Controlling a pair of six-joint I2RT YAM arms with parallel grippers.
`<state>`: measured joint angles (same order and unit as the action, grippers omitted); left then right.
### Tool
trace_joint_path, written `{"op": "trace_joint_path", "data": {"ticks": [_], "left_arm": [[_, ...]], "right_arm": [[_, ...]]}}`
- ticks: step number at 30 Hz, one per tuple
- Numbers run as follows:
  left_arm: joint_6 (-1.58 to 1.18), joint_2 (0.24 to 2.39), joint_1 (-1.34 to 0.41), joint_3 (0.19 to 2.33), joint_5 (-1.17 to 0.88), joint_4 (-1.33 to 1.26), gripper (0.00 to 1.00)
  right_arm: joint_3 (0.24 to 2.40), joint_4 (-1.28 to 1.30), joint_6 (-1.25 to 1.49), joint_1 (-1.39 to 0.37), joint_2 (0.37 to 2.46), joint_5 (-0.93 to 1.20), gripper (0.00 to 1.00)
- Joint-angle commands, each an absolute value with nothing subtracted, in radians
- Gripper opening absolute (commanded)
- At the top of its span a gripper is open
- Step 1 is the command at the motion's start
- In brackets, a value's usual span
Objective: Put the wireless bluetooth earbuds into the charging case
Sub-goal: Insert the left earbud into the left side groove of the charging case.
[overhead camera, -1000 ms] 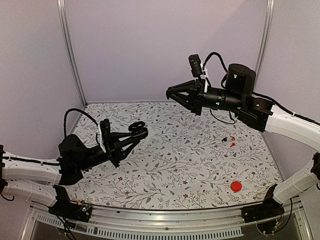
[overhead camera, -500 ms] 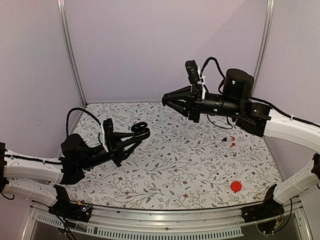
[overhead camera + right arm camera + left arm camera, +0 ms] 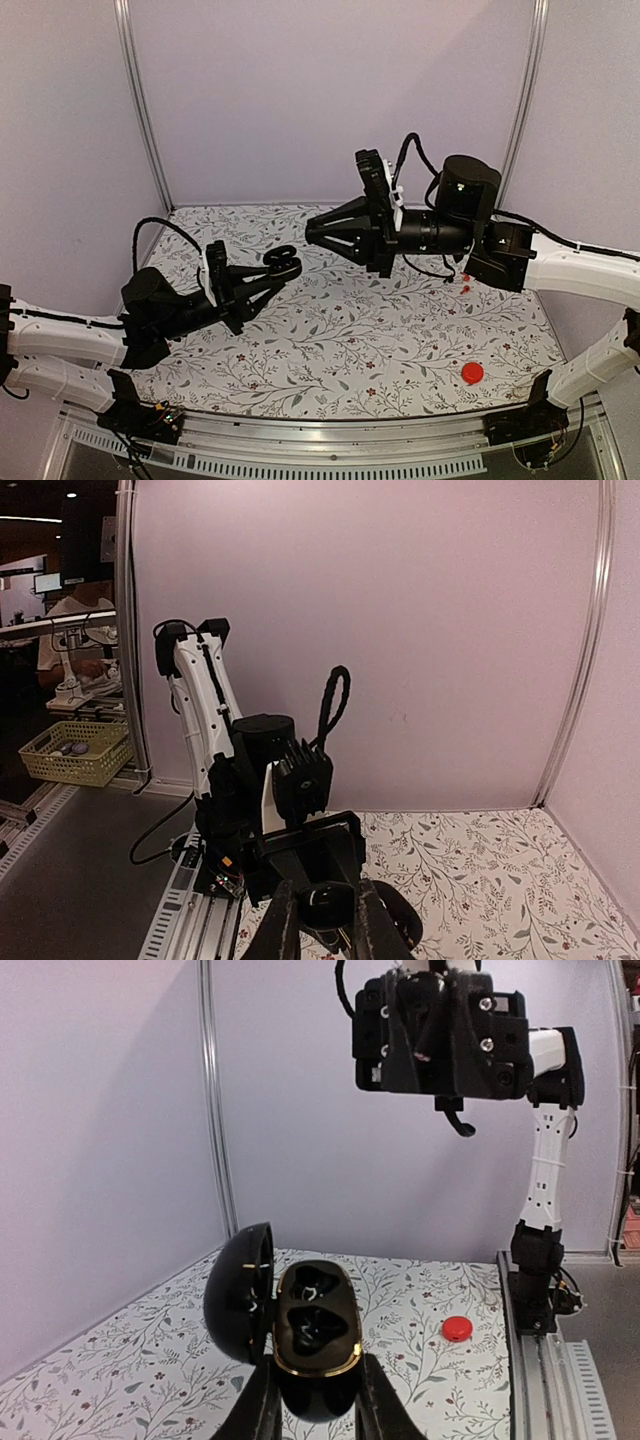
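Charging case (image 3: 316, 1332) open in left jaws; right jaws closed.

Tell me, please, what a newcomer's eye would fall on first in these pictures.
First comes the glossy black charging case, its lid swung open, held up off the table in the left gripper at the left of the scene. Next is the right gripper, shut, hanging in mid-air over the middle and pointing toward the case. A small red disc lies on the table near the front right.
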<state>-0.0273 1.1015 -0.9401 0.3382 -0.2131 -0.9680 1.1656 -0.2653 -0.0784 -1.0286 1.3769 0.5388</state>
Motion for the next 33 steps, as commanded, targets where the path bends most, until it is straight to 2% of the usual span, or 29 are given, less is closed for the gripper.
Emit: {"op": "trace_joint_path", "data": {"ticks": [1,33], "left_arm": [[0.044,1.098,-0.951,0.364,-0.212,-0.997,0.18],[0.334,1.064,-1.051,0.377,-0.098,-0.968,0.21]], "right_arm": [[1.147,-0.304,-0.141,-1.062,1.377,0.564,0.13],[1.078,-0.388,-0.308,-1.139,1.358,0.492,0.14]]}}
